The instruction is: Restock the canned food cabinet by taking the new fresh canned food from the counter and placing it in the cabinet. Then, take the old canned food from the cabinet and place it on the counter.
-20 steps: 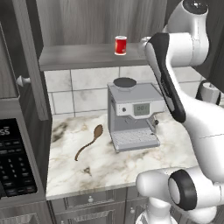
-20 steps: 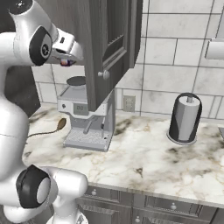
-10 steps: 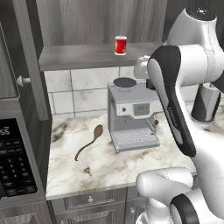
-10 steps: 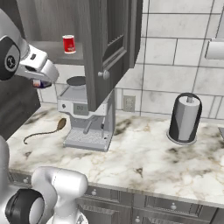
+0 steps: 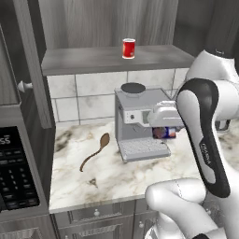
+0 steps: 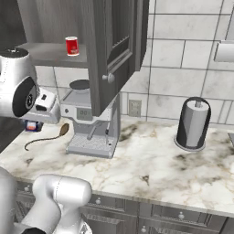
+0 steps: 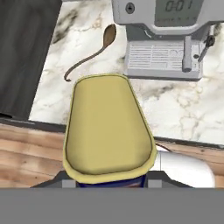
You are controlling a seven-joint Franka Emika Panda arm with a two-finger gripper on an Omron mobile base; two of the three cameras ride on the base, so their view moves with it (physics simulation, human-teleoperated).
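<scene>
Old canned food [image 7: 109,131] in pincer [image 5: 164,133], coffee machine [image 5: 140,123] beside, spoon [image 5: 95,150] near

Red can [image 5: 129,48]: upright on cabinet shelf [image 5: 93,59], doors open.
Blue can, yellow top [image 7: 109,129]: held in hand [image 5: 164,132], above marbled desk [image 5: 107,172].

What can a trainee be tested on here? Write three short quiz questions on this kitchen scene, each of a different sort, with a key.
1. True or false: the red can stands on the cabinet shelf.
2. What is held between the fingers? A) the wooden spoon B) the blue can with the yellow top C) the paper towel roll
3. Fill in: the wooden spoon lies on the counter to the ___ of the coffee machine in the left base view.

Key: 1 true; 2 B; 3 left
</scene>
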